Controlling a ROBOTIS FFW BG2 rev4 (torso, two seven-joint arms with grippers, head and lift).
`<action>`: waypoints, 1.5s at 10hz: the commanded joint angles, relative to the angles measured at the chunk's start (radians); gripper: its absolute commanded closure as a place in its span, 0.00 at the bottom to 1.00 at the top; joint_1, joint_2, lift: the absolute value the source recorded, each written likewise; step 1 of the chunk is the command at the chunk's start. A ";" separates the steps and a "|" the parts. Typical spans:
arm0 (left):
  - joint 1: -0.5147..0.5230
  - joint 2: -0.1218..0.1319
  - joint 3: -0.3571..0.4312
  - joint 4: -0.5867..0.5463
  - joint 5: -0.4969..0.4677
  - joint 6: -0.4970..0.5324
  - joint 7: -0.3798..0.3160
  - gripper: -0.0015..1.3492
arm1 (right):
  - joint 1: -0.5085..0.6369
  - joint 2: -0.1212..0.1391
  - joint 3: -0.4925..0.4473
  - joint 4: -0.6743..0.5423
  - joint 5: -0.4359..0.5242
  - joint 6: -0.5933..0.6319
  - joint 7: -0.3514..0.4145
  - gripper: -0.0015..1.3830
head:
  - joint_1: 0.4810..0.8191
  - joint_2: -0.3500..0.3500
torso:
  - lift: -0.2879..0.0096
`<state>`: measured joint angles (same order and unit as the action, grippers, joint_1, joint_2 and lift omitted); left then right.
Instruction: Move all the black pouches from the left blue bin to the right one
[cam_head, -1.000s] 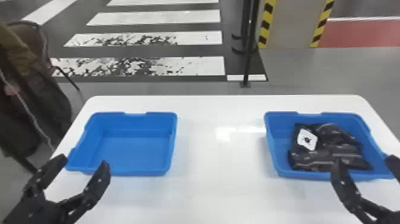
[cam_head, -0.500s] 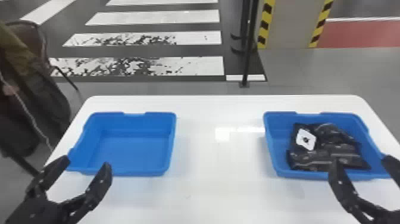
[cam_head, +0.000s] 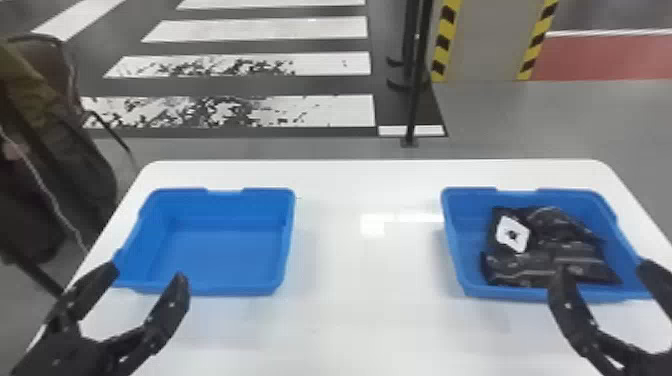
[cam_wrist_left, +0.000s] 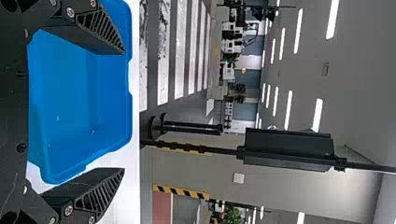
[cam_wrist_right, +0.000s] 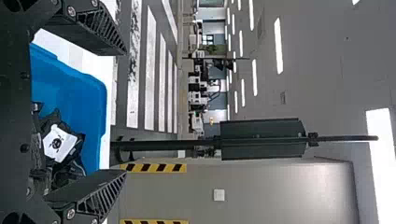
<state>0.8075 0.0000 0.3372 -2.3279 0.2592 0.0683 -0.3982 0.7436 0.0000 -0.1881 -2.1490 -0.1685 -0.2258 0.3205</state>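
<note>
Nothing lies in the left blue bin (cam_head: 215, 255). Several black pouches (cam_head: 545, 250), one with a white label, lie heaped in the right blue bin (cam_head: 462, 250). My left gripper (cam_head: 150, 280) stands open at the near left corner of the left bin, its fingers empty. At the right bin's near edge is my right gripper (cam_head: 605, 275), also open and holding nothing. The left wrist view has the left bin (cam_wrist_left: 77, 93) beyond the spread left gripper (cam_wrist_left: 124, 112). Pouches (cam_wrist_right: 60, 140) in the right bin (cam_wrist_right: 88, 100) show behind the right gripper (cam_wrist_right: 126, 112) in the right wrist view.
Both bins stand on a white table (cam_head: 345, 310), with a wide gap between them. Behind it a black pole (cam_head: 417, 85) rises from the floor. A chair with dark cloth (cam_head: 65, 130) stands off the table's left side.
</note>
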 joint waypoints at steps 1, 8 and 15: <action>0.000 -0.002 0.000 0.000 0.000 0.000 -0.001 0.11 | 0.000 0.001 0.001 0.000 -0.003 0.000 0.000 0.09 | 0.63 0.59 | 0.50; 0.002 -0.002 -0.002 0.000 0.004 0.008 -0.001 0.11 | 0.002 0.001 0.001 0.000 -0.007 0.000 0.000 0.09 | 0.63 0.58 | 0.50; 0.010 -0.002 -0.002 0.000 0.012 0.017 0.001 0.11 | 0.002 0.001 0.001 0.000 -0.009 0.000 0.000 0.09 | 0.63 0.58 | 0.50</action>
<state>0.8156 0.0000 0.3346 -2.3279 0.2712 0.0847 -0.3975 0.7461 0.0000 -0.1875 -2.1487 -0.1775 -0.2257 0.3205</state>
